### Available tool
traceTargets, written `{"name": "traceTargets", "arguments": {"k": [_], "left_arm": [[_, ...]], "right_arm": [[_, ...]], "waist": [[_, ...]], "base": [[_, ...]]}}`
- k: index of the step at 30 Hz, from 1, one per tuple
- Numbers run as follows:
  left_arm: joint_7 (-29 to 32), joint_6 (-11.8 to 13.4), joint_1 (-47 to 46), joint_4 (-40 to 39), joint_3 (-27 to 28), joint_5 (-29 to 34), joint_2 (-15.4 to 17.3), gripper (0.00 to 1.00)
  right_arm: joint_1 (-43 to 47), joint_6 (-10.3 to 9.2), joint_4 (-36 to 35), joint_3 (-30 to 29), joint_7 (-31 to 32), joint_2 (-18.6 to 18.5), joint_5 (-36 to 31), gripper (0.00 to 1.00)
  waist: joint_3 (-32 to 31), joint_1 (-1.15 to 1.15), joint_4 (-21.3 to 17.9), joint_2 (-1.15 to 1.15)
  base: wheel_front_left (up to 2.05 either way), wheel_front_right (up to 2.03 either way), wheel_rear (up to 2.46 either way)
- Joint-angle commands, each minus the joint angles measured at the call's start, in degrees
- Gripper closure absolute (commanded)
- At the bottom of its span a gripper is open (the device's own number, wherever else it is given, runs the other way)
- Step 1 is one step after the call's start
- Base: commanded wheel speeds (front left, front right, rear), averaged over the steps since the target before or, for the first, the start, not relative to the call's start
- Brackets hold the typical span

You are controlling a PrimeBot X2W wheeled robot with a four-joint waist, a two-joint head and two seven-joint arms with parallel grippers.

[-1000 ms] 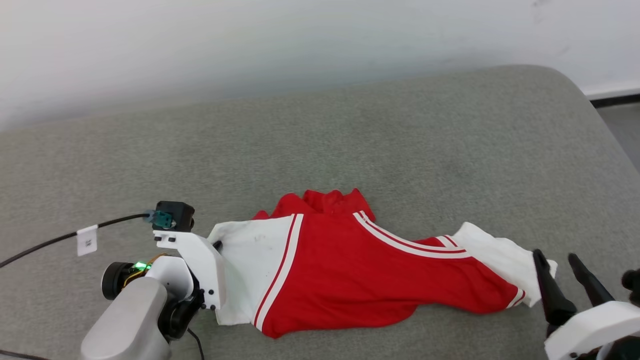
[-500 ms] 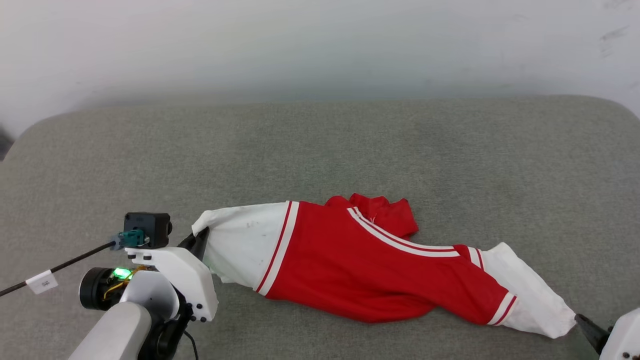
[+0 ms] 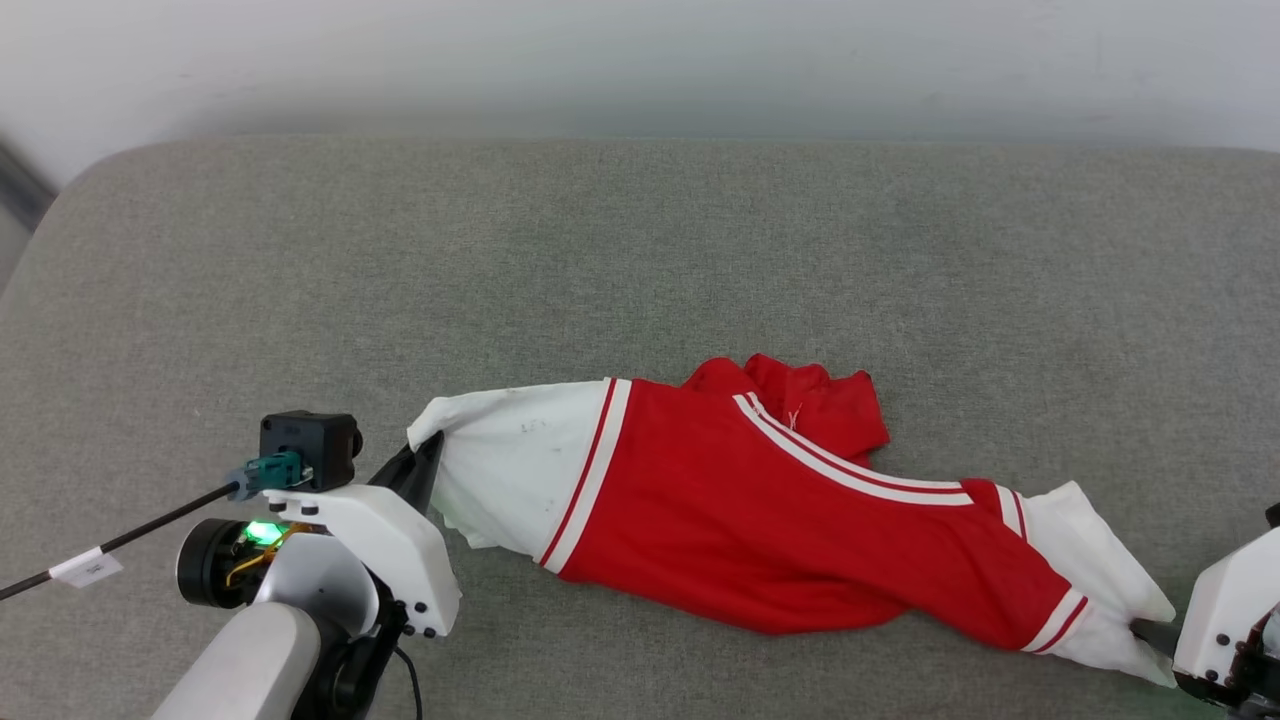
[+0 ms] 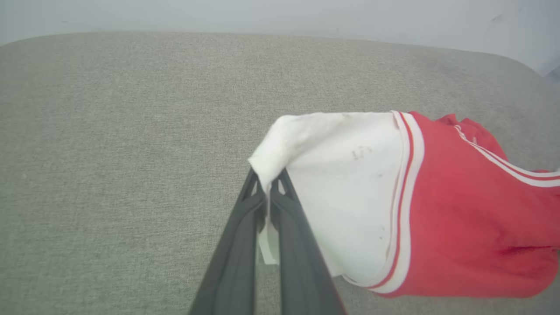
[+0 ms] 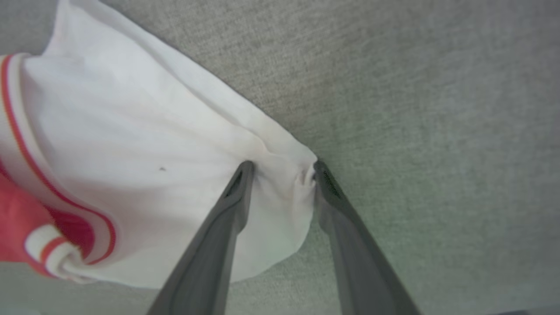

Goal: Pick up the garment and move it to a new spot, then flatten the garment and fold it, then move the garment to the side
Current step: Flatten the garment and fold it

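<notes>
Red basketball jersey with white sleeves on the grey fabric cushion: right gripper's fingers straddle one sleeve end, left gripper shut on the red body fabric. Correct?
One error: the left gripper is shut on the white sleeve end of the red basketball jersey, not its red body; the left wrist view shows it. The right gripper straddles the other sleeve end.

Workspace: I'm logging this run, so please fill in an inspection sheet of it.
Surface: grey cushion, rounded corners.
Job's things: garment stretched out and rumpled on the cushion, red body, white sleeves.
Clutter: nothing seen.
Hands: left hand shut on one white sleeve end; right hand open, jaws apart astride the other sleeve end.
Cables: black tagged cable runs to the left wrist.
Surroundings: pale wall behind the cushion.
</notes>
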Motion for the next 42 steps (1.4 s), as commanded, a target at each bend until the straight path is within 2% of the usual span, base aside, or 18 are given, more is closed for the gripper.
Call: {"name": "traceTargets", "arguments": {"k": [1, 8, 13, 20, 25, 29, 34, 42], "left_arm": [[-0.2, 0.2, 0.6, 0.1, 0.0, -0.2, -0.1, 1.0], [-2.2, 0.5, 0.9, 0.7, 0.8, 0.1, 0.3, 1.0], [-5.0, 1.2, -1.4, 1.6, 2.3, 0.8, 0.1, 1.0], [-5.2, -1.5, -10.8, 5.9, 2.5, 0.9, -1.2, 1.0], [-6.2, -4.3, -21.3, 12.0, 2.6, 0.7, -3.4, 1.0], [-7.1, -6.5, -30.6, 19.1, 2.2, 1.3, -5.6, 1.0], [-9.4, -8.3, -42.9, 27.5, 2.3, 2.9, -7.1, 1.0], [-15.0, -10.2, -62.2, 38.3, 3.6, 5.5, -6.9, 1.0]], "right_arm": [[3.4, 0.0, 3.9, 1.6, 2.2, 3.9, 0.2, 1.0], [0.6, 0.0, -5.2, 2.1, -1.3, 0.9, 0.5, 1.0], [-1.3, -0.01, -12.6, 4.9, -4.5, -2.3, 0.3, 1.0], [-8.3, -0.01, -17.1, 8.1, -7.6, -6.2, -1.8, 1.0], [-17.2, -0.01, -14.8, 10.9, -10.5, -8.0, -2.7, 1.0], [-25.2, -0.01, -11.1, 13.3, -15.4, -9.4, -2.5, 1.0], [-36.9, -0.01, -5.9, 16.1, -21.6, -10.4, -2.5, 1.0], [-56.9, -0.01, 2.4, 20.7, -30.8, -9.5, -3.5, 1.0]], "waist": [[-0.1, 0.0, 0.0, 0.0], [-3.3, 0.0, -1.2, 0.0], [-7.1, 0.0, -2.2, 0.0], [-9.6, 0.0, -3.0, 0.0], [-9.2, 0.0, -3.3, 0.0], [-7.4, 0.0, -3.3, 0.0], [-2.3, 0.0, -4.1, 0.0], [7.9, 0.0, -6.0, 0.0]], "base": [[0.0, 0.0, 0.0], [0.0, 0.0, 0.0], [0.0, 0.0, 0.0], [0.0, 0.0, 0.0], [0.0, 0.0, 0.0], [0.0, 0.0, 0.0], [0.0, 0.0, 0.0], [0.0, 0.0, 0.0]]}}
